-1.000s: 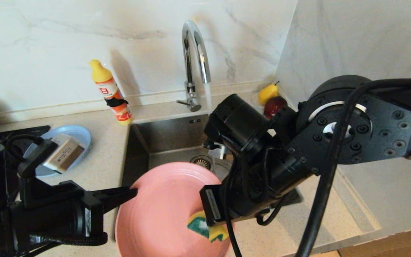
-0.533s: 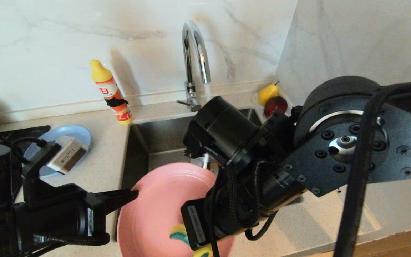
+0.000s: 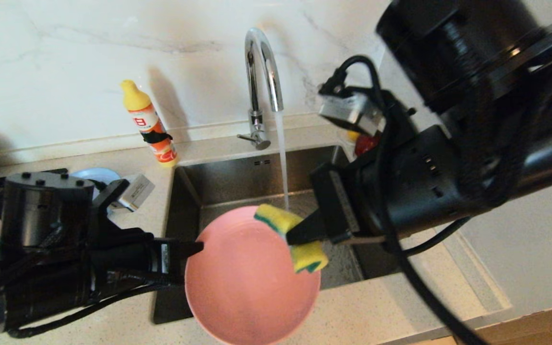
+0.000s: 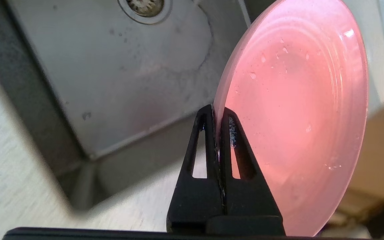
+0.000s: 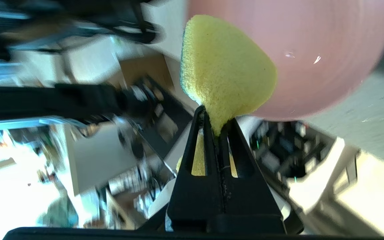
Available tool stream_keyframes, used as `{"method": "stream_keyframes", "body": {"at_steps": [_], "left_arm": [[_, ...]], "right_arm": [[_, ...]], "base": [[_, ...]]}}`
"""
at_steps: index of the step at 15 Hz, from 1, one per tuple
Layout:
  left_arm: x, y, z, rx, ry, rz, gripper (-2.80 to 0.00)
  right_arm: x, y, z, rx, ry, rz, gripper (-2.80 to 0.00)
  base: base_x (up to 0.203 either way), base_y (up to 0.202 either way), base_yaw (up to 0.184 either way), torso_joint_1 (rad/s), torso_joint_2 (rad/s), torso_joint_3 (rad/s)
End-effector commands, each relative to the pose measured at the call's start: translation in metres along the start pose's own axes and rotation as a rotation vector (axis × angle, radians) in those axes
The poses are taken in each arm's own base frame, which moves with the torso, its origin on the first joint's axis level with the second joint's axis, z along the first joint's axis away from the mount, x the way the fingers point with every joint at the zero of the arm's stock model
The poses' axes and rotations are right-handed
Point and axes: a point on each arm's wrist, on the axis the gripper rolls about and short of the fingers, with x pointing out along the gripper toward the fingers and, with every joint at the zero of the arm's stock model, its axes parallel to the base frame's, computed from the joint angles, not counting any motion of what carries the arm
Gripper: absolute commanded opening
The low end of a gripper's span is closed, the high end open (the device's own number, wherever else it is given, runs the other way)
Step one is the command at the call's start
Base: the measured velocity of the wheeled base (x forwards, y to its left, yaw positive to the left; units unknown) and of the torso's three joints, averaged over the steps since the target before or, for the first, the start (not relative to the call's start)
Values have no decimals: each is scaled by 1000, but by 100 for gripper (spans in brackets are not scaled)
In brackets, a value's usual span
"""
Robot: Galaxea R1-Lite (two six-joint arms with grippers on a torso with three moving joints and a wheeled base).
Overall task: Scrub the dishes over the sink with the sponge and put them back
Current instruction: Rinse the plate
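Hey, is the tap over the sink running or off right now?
Running. A thin stream of water falls from the tap spout toward the sink.

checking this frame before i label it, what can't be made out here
- Head view: the fruit in the back corner is mostly hidden behind the right arm.
- Head view: the blue plate on the counter is largely covered by the left arm.
- Head view: the sink drain is hidden by the pink plate and sponge.
- Right wrist view: the room behind the right hand is blurred.
- Left wrist view: the pink plate's lower edge is cut off.
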Motion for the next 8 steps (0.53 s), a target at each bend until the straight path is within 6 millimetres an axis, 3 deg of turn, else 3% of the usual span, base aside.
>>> {"method": "stream_keyframes", "body": {"at_steps": [1,4,8], "left_arm": [[40,3,5,-58,40,27,-280],[76,2,21,-123,11,31,-280],[121,1,43,-138,-34,49,-280]], "right_arm": [[-59,-5,3,13,-133,32,-280],[-88,-18,3,44,-204,15,-280],[-102,-36,-9,87,-216,-35,-280]], "base": [[0,0,0,0,0,0],[0,0,0,0,0,0],[0,0,0,0,0,0]]}}
